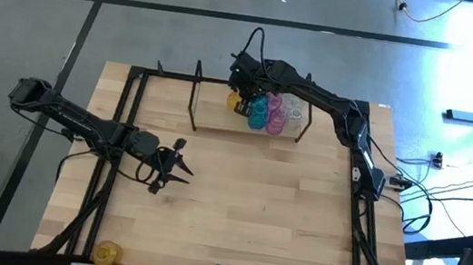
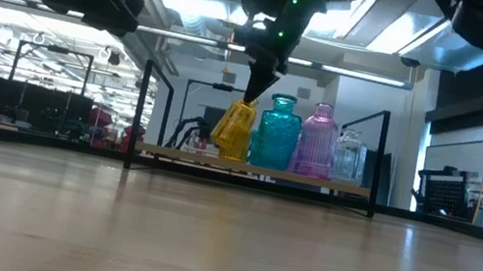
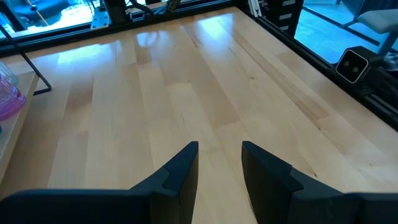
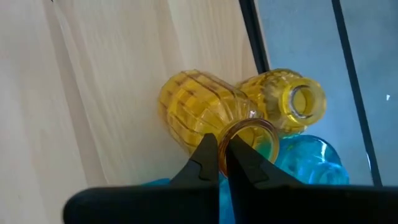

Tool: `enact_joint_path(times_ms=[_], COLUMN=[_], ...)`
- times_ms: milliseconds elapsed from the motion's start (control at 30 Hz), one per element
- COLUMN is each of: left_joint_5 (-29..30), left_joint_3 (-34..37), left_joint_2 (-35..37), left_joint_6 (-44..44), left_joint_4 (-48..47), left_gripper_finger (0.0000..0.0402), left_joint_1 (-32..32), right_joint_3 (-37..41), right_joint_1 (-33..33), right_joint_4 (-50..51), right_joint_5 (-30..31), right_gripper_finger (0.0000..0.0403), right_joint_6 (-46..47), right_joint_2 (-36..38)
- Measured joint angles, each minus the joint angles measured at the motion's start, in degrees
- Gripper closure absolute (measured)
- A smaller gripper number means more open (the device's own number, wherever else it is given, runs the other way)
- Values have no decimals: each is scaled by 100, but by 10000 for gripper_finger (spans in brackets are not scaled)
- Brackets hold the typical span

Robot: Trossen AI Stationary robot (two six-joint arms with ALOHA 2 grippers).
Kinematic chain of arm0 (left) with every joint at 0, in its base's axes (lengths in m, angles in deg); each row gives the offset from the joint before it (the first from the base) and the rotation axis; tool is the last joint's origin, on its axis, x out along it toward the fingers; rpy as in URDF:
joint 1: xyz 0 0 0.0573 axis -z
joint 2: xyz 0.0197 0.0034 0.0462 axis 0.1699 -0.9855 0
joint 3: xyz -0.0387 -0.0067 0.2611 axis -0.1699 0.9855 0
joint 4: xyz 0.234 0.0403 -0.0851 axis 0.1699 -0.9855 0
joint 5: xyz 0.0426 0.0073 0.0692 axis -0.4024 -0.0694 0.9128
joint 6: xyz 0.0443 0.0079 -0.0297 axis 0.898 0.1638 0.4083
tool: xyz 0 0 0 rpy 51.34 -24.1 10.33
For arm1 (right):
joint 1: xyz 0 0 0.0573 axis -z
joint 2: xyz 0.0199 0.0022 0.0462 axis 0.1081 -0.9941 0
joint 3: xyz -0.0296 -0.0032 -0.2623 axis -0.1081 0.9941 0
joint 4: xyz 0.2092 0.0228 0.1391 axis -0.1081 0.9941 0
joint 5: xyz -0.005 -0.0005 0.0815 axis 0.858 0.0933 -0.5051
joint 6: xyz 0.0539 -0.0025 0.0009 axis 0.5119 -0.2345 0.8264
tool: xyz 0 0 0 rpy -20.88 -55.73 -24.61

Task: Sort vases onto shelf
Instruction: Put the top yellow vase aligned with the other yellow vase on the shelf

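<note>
Four vases show on the shelf [image 2: 255, 170] in the low view: a tilted yellow vase [image 2: 233, 130], then an upright teal vase [image 2: 276, 133], pink vase [image 2: 317, 141] and clear vase [image 2: 349, 157] in a row, all ribbed translucent glass. Only the right wrist view reveals a second yellow vase [image 4: 283, 99] behind the tilted one. The right gripper [image 4: 219, 163] reaches down over the shelf just left of its middle, jaws pinching the rim of the tilted vase's neck. Only the high view shows another yellow vase [image 1: 107, 251] at the tabletop [image 1: 255, 199] front-left edge. The left gripper [image 3: 219, 163] hovers above bare light-wood planks at left-centre, jaws partly spread, holding nothing.
</note>
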Motion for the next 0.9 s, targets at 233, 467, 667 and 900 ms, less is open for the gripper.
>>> enact_joint_path(times_ms=[233,467,667,900], left_joint_5=[-3,-2,-2,-4], left_joint_3=[-4,-4,-4,-4], left_joint_2=[-2,-2,-2,-2], left_joint_6=[-2,-2,-2,0], left_joint_4=[0,-4,-4,-4], left_gripper_finger=[285,285,285,285], left_joint_1=[0,0,0,0], right_joint_3=[0,0,0,0], right_joint_1=[-9,-7,-8,-9], right_joint_4=[-2,37,85,151], right_joint_5=[96,203,304,317], right_gripper_finger=[402,402,402,402], right_joint_6=[-51,-122,-123,-120], right_joint_2=[-192,-192,-195,-195])
